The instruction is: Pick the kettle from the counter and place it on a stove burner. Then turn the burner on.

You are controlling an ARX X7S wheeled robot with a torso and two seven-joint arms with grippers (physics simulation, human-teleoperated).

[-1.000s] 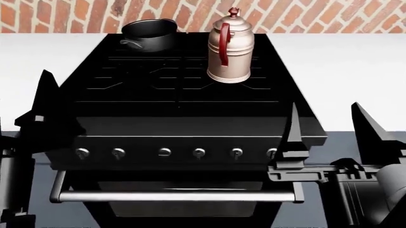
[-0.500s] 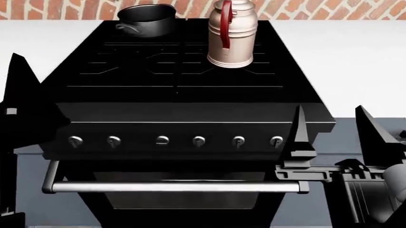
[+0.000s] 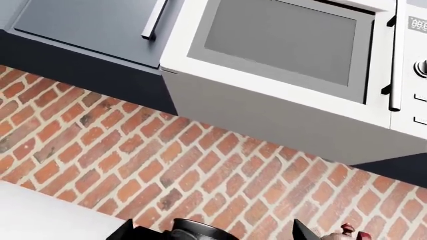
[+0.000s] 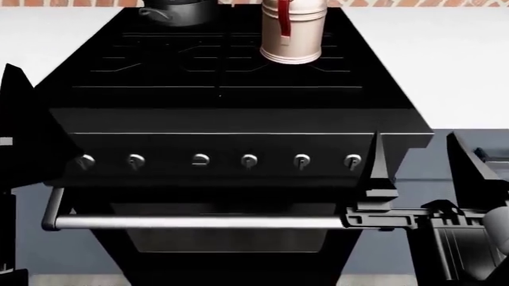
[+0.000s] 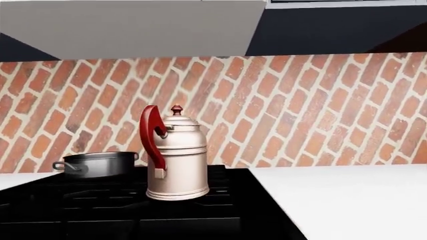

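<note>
The copper-pink kettle (image 4: 292,30) with its red handle stands upright on the front right stove burner (image 4: 318,61) of the black range; it also shows in the right wrist view as the kettle (image 5: 175,157). Nothing holds it. My right gripper (image 4: 421,173) is open in front of the range's right corner, its inner finger (image 4: 375,170) beside the rightmost silver knob (image 4: 352,160). My left gripper (image 3: 213,232) is open, pointing up at the brick wall; in the head view it is a dark shape at the left edge (image 4: 18,119). White counter (image 4: 453,65) flanks the range.
A dark grey pot (image 4: 171,11) sits on the back left burner. Six silver knobs (image 4: 248,160) line the range front above the oven's bar handle (image 4: 199,223). A white microwave (image 3: 287,45) hangs above the brick wall (image 5: 313,110).
The head view has dropped lower and closer: range, kettle and pot have slid up the frame, the kettle's top now cut off. The right gripper stays by the rightmost knob.
</note>
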